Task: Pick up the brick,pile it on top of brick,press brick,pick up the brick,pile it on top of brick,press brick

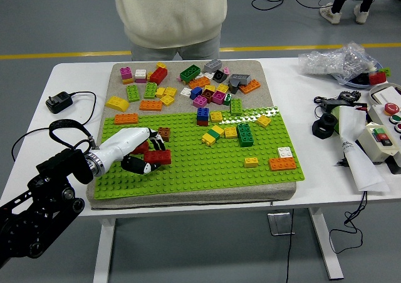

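Bricks of many colours lie scattered over a grey mat (263, 76) on the white table (294, 123), and a green studded baseplate (207, 164) covers the mat's near half. The left hand (135, 150) reaches in from the lower left over the baseplate's near-left part, white palm up top and dark fingers (139, 165) curled down and around a red brick (156, 157) — the grasp looks closed on it, thumb side near and the other fingers over its far edge. The red brick sits low at the baseplate, and whether it rests on the studs or is just lifted cannot be told. A small brown brick (164, 133) stands just beyond the fingertips, and an orange brick (126, 118) lies at the baseplate's far-left edge. Further right on the plate stand a blue-and-red stack (203, 116), a green brick (244, 134) and an orange brick by the right edge (282, 163). A person in a cream sweater (170, 10) stands at the far side — no hands show. A black power adapter (59, 101) lies on the table's left, and a control box with buttons (383, 139) on its right.
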`<state>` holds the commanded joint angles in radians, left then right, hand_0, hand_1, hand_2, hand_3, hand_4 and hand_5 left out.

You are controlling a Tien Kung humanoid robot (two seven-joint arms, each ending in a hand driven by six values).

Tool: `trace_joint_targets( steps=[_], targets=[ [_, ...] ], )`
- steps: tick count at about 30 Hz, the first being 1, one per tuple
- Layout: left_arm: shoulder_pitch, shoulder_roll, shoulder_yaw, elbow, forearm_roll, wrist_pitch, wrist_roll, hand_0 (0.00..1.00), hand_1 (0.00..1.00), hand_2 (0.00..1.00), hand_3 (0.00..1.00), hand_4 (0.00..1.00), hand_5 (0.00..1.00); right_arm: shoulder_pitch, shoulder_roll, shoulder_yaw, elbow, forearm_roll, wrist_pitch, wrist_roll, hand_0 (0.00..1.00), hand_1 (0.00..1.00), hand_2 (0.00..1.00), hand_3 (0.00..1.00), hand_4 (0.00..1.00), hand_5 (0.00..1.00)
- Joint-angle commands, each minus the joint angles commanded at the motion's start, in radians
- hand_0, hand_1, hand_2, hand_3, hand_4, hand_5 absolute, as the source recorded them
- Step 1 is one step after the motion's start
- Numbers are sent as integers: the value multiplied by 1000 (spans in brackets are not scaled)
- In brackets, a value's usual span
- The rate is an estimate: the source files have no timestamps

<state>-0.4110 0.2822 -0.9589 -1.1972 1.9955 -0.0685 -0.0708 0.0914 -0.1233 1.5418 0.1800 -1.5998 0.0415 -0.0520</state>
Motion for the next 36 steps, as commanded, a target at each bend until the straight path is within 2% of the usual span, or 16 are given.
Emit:
trace_joint_targets(
  steps=[7,21,22,27,28,33,34,36],
  targets=[
    [21,-2,12,1,2,6,-3,831,757,524,538,533,2,0,0,0,0,1,0,0,766,684,725,746,998,690],
    [26,-5,15,17,4,4,-5,834,772,530,541,559,2,-1,0,-1,0,3,-1,0,766,683,725,745,998,689],
    [27,-5,14,16,3,2,-5,842,785,533,550,620,2,-1,0,-1,0,3,-1,0,766,683,725,746,998,688],
    [27,-4,12,10,2,-6,-4,842,785,533,550,620,2,-2,0,-1,0,3,-1,0,766,683,725,746,998,688],
    [26,-4,12,9,2,-7,-2,860,792,543,564,694,50,-2,0,-1,0,2,0,-1,766,684,725,745,998,688],
    [26,-3,10,7,3,-8,1,860,792,543,564,694,50,-2,0,-1,0,2,0,0,766,684,725,745,998,688],
    [26,-2,9,7,3,-10,2,886,801,552,577,742,92,-2,0,-1,0,1,0,-1,766,683,725,745,998,689],
    [27,-1,8,6,3,-15,3,886,801,552,577,742,92,-2,0,-1,0,0,0,0,766,683,725,745,998,689]
  ],
)
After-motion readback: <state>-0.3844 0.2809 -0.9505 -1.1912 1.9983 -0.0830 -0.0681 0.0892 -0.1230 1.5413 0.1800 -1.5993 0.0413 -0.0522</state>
